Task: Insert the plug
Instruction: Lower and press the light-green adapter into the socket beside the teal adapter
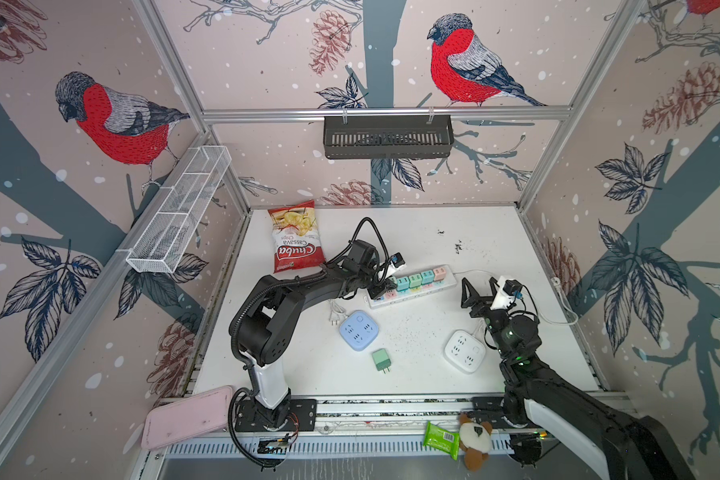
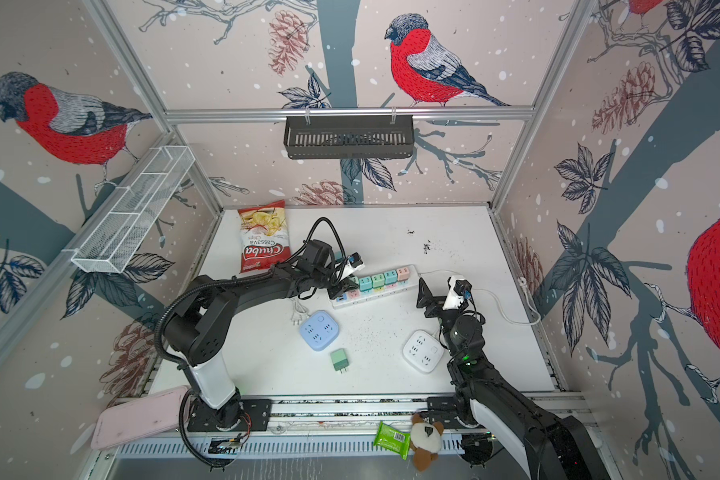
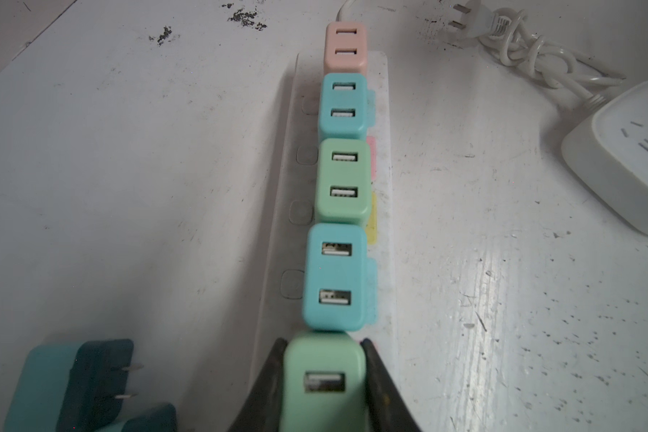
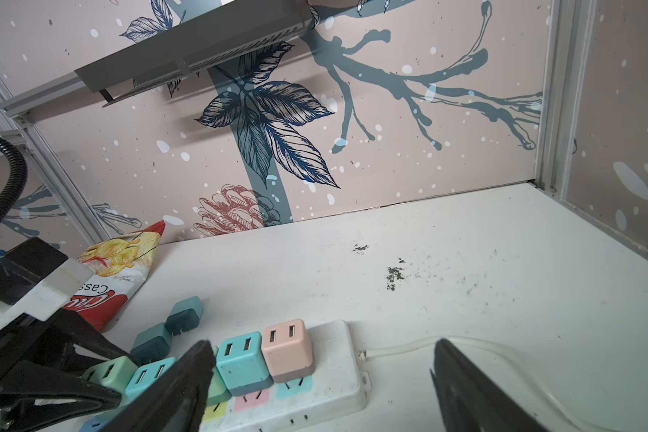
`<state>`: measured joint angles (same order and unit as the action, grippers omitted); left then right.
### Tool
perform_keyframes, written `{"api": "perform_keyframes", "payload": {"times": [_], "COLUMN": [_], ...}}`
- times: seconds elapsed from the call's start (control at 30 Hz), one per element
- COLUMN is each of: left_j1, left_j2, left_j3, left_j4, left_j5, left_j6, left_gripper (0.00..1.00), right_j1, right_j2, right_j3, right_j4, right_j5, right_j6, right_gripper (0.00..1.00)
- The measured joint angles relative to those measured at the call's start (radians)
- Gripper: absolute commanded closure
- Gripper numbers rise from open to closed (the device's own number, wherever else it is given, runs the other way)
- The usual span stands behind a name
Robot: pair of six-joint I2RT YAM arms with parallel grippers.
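White power strip (image 3: 384,209) on a scuffed white table (image 3: 128,149), carrying a row of four seated USB chargers: pink (image 3: 345,48), blue (image 3: 343,106), green (image 3: 343,179), blue (image 3: 335,276). At the row's near end, a mint-green charger plug (image 3: 324,381) clamped between the left gripper's (image 3: 324,348) black fingers. Loose items: teal chargers (image 3: 75,381) lying prongs out on one side of the strip; on its other side, a white cube socket (image 3: 621,161) with bundled cord (image 3: 520,48).

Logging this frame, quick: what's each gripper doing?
Left gripper: closed on the green plug.
Right gripper: open, holding nothing.

green plug (image 3: 324,381), upright on white power strip (image 3: 290,248)
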<state>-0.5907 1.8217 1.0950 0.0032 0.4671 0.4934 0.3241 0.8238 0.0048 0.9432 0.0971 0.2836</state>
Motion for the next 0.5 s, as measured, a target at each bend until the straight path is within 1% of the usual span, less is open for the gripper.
{"api": "perform_keyframes", "payload": {"times": [0.27, 0.5], "left_j1": [-0.001, -0.002], "left_j2": [-0.007, -0.050], "left_j3": [0.001, -0.040], "left_j4": [-0.018, -0.063], "left_j5": [0.003, 0.005], "left_j6": [-0.016, -0.018], "left_gripper": [1.00, 1.00], "right_j1": [0.000, 0.000], "right_j2": [0.006, 0.012], "right_j3": [0.000, 0.000], "right_j4": [0.000, 0.000], "right_j5": [0.000, 0.000], "right_j6": [0.000, 0.000], "right_gripper": [0.08, 0.08]}}
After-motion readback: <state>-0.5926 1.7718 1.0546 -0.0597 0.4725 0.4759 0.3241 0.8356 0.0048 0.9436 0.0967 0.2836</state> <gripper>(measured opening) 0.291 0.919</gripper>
